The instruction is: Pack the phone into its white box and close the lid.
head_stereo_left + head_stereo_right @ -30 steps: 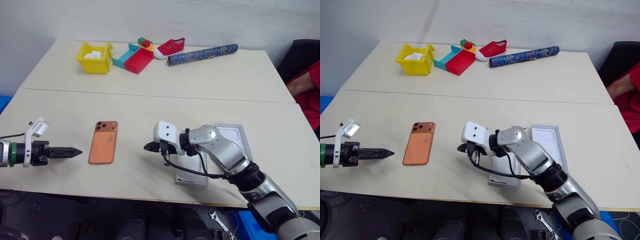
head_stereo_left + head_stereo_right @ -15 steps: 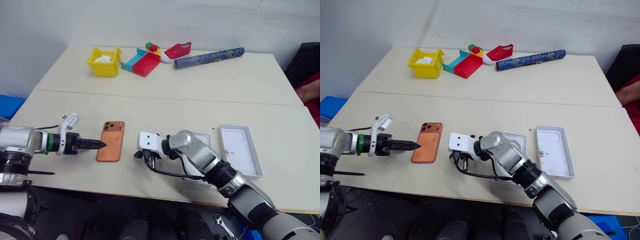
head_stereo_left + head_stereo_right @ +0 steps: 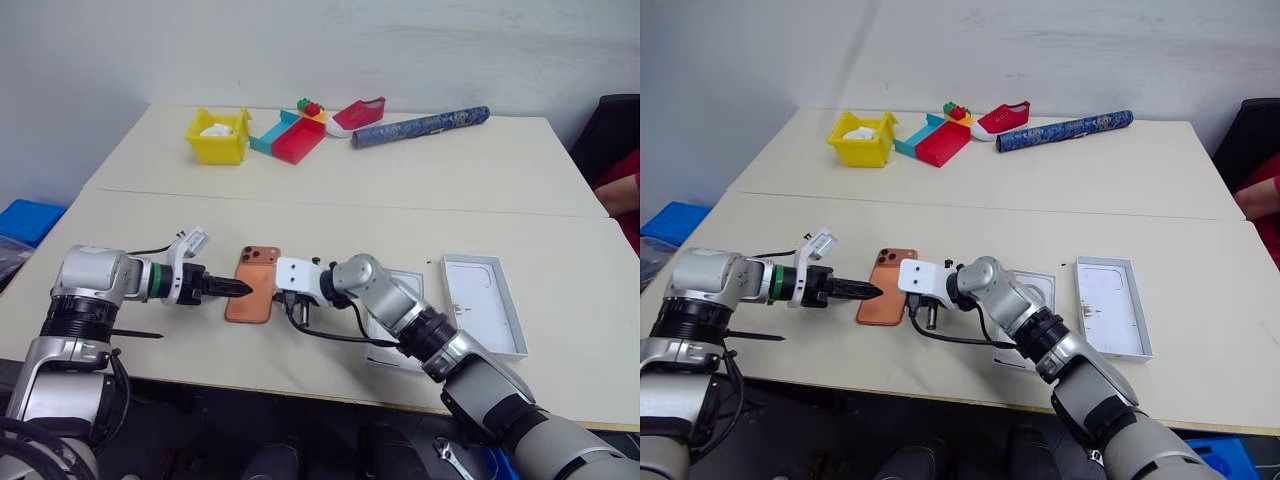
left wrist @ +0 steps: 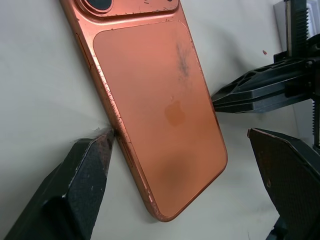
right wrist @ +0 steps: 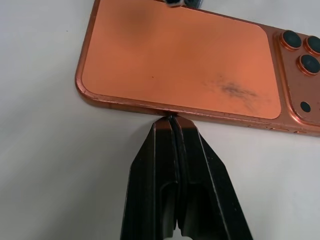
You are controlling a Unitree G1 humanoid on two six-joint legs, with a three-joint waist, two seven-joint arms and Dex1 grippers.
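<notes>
The phone (image 3: 255, 284) lies back up on the table (image 3: 300, 225) near its front edge, toward the left. The left gripper (image 4: 180, 170) stands wide, one finger (image 4: 80, 185) touching the phone's long edge. The right gripper (image 5: 172, 125), fingers pressed together and holding nothing, touches its tip to the opposite long edge. The lid (image 3: 483, 302) (plain white inside) lies toward the front right corner, well apart from the phone.

Left gripper (image 4: 175, 165) moved right to the phone (image 4: 160, 105), one fingertip (image 4: 102, 145) now at its left edge, right gripper (image 5: 172, 122) moved left, closed tips now at its right edge
</notes>
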